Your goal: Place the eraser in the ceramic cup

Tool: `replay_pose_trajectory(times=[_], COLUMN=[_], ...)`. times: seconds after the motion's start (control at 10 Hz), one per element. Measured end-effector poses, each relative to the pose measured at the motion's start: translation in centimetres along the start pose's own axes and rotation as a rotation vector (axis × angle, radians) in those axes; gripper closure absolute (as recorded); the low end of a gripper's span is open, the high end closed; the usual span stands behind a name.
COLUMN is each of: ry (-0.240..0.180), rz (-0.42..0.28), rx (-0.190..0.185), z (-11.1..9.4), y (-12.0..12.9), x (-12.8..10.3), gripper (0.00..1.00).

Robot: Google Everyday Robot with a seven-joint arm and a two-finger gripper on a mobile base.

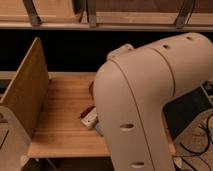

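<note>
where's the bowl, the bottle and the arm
bowl [92,90], camera view, the red rim sliver beside the arm
bottle [90,119], camera view, its white body
arm [150,100], camera view, its white shell
gripper: not in view

Wooden tabletop [62,127]: a white-and-red bottle [89,118] lies near the middle, a sliver of red bowl [91,89] just behind (mostly covered), a wooden board [25,95] stands along the left edge; the tool hides behind the arm [150,100].

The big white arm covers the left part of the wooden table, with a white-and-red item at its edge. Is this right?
No: the camera view shows the arm covering the right part of the table; the white-and-red item is at its edge. The gripper is not in view.
</note>
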Motion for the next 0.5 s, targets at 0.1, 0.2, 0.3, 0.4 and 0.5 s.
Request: replay_pose_trajectory(times=[0.1, 0.2, 0.3, 0.4, 0.5], ry=[-0.010, -0.030, -0.048, -0.075, -0.093], rz=[0.029, 0.036, 0.032, 0.016, 0.001], rx=[-0.001, 0.000, 0.002, 0.004, 0.008], z=[0.4, 0.1, -0.3, -1.1, -1.7], y=[-1.2, -1.7, -1.8, -1.6, -1.6], x=[-0.5, -1.4, -2.1, -3.2, -3.8], gripper=[1.00, 1.00, 1.00, 1.00, 1.00])
